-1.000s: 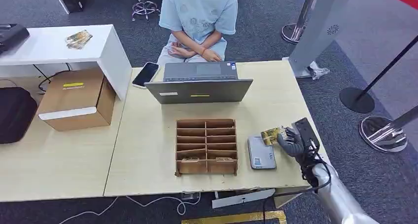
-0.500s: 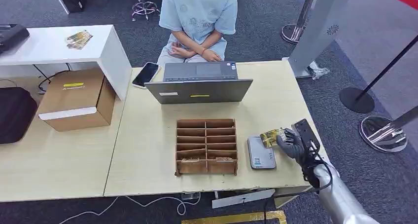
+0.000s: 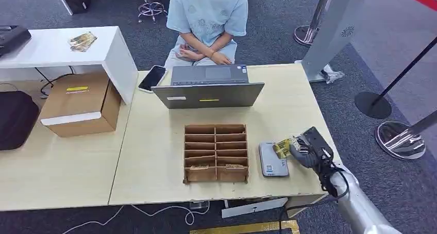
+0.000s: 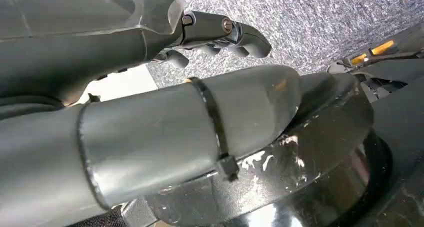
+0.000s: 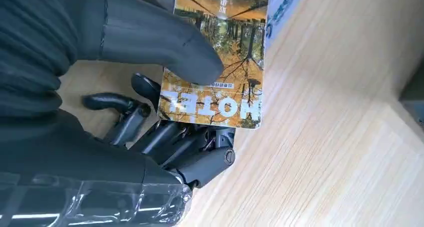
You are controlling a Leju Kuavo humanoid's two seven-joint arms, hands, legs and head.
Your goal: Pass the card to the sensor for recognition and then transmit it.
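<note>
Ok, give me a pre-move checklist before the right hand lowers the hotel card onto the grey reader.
1. Card held: right hand pinches the hotel card between thumb and fingers. Ok.
2. Card over target: in the head view its tip overlaps the edge of the grey reader. Ok.
3. Card touching the reader: cannot tell.
4. Reader surface free: nothing lies on it. Ok.
5. Clearance from the cardboard organizer: it stands apart from the reader. Ok.
6. Left hand out of the way: hangs over carpet, holding nothing. Ok.
</note>
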